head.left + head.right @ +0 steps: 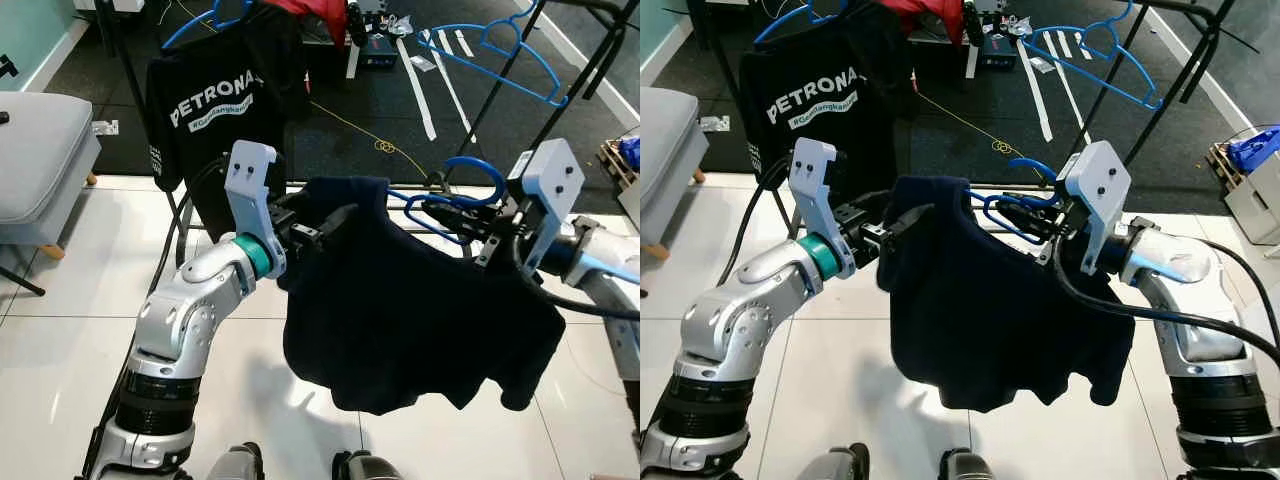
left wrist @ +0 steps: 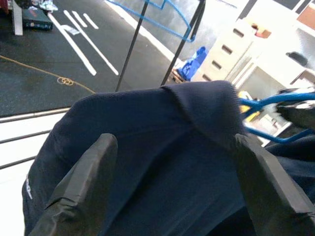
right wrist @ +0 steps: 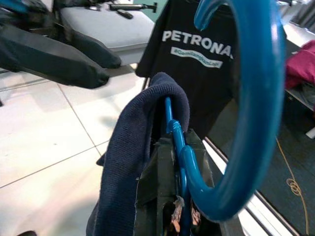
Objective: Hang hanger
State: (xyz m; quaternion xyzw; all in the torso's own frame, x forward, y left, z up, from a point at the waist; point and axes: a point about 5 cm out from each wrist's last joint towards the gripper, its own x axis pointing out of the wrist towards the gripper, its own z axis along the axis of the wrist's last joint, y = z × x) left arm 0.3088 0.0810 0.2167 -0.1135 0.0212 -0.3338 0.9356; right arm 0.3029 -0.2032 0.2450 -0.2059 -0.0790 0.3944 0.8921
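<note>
Hanger (image 1: 1015, 212), blue, is pinched at its neck by the right hand (image 1: 1025, 218) at frame centre, a navy shirt (image 1: 990, 310) draped on it; the left hand (image 1: 902, 225) is spread at the shirt's shoulder.

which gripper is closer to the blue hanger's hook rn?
Right. The right gripper is clamped on the blue hanger just below its hook. The left gripper is open at the navy shirt's far shoulder, away from the hook.
</note>
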